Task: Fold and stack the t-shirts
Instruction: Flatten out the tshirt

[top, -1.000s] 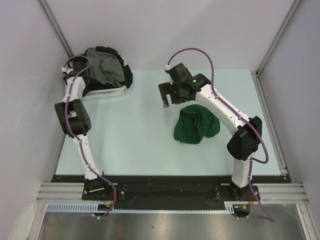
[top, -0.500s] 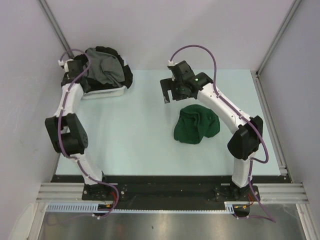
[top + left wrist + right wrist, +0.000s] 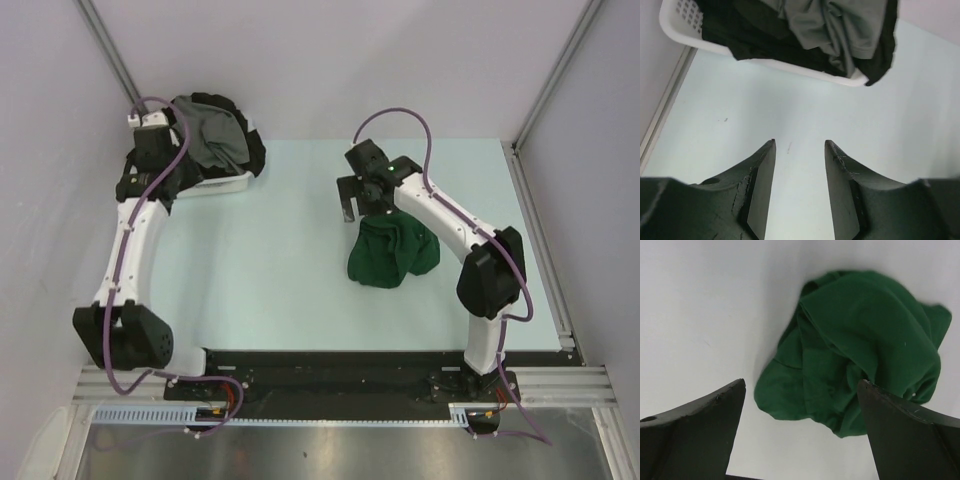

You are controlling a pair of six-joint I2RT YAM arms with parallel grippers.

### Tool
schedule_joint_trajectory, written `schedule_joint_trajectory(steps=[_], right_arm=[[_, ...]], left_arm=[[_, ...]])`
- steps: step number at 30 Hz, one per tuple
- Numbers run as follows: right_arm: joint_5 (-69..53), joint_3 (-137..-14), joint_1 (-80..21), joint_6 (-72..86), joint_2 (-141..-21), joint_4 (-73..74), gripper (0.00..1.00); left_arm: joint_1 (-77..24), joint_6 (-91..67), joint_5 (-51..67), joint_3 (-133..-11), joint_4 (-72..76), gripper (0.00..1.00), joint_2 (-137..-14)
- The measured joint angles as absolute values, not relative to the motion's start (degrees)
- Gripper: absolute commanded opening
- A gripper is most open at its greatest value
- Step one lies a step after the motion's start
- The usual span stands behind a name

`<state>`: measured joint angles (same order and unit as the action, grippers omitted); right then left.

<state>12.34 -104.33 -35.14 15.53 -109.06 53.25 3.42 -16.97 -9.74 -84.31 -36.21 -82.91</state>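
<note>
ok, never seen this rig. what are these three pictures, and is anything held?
Two robot arms bolted to the table, each ending in a two-finger gripper. The wide picture is from a fixed camera above and behind; the other two are wrist cameras, so the dark wedges are each gripper's own fingers. The left gripper is open near a white basket of a grey t-shirt and black t-shirts. The right gripper is open over a crumpled dark green t-shirt on the table. Nothing is held.
</note>
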Motion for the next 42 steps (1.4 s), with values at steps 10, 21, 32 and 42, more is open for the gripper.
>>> schedule_joint_trajectory(steps=[10, 21, 32, 42], right_arm=[[15.2, -93.4, -36.7, 20.6, -106.8, 60.4, 0.98], [16.0, -84.2, -38.3, 22.4, -104.5, 61.5, 0.94], [23.3, -91.8, -41.3, 19.7, -109.8, 61.0, 0.88], [25.7, -97.4, -43.5, 17.6, -112.3, 60.8, 0.85]], left_arm=[[2.9, -21.2, -1.5, -77.2, -33.0, 0.55, -71.0], [2.2, -23.8, 6.0, -75.1, -30.5, 0.57, -70.2], [-2.1, -23.9, 8.8, -75.5, -30.1, 0.59, -68.6], [-2.3, -23.4, 8.5, -75.5, -30.1, 0.6, -67.4]])
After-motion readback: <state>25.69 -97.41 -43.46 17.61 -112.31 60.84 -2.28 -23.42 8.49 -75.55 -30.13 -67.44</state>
